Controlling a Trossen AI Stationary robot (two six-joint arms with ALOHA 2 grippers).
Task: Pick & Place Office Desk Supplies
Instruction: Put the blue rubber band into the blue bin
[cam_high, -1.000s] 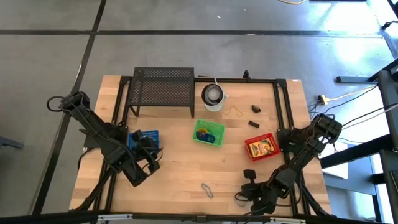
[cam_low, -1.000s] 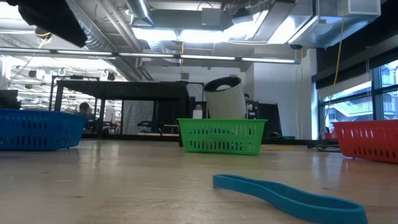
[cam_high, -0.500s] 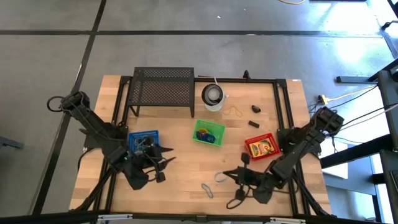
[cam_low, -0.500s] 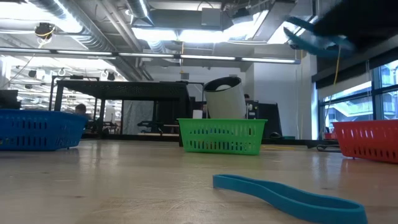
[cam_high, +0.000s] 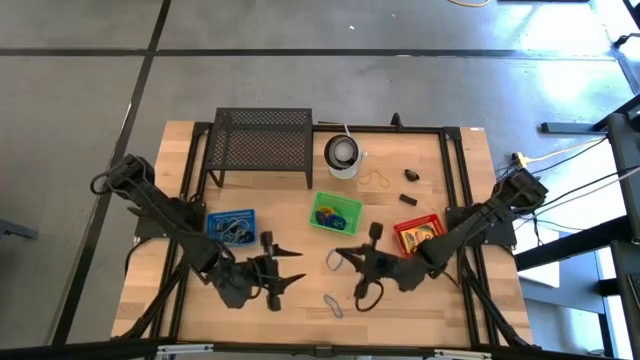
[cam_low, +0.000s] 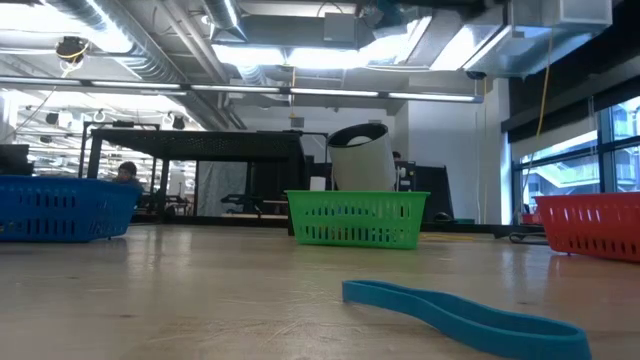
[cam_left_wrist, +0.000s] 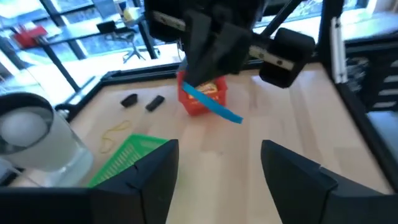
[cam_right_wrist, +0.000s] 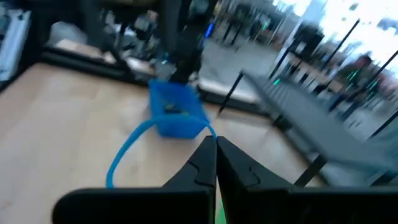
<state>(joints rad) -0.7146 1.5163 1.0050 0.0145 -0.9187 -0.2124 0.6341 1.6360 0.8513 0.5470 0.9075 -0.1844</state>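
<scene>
I've got the R gripper pinched on a blue band, lifted for binning. L gripper, just beside it, gapes empty, ready to take the band over.

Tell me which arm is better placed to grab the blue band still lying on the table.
Left, probably: its pincer is open and empty beside the blue band, while the right pincer already grips another blue loop.
</scene>
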